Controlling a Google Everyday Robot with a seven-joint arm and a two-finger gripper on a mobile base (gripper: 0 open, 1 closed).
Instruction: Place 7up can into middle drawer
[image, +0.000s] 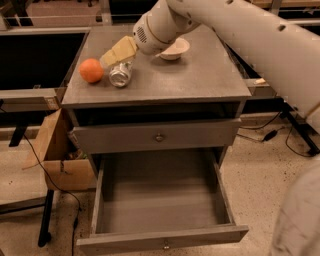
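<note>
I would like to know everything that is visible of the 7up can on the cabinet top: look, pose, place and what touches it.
The 7up can is a small, silvery metal soda can. It lies on its side on the grey cabinet top, toward the left front as the camera sees it, with one round end facing the camera. The orange sits close beside it; contact cannot be told. The gripper is right over its far end but does not touch it. It is not yet in the open middle drawer.
</note>
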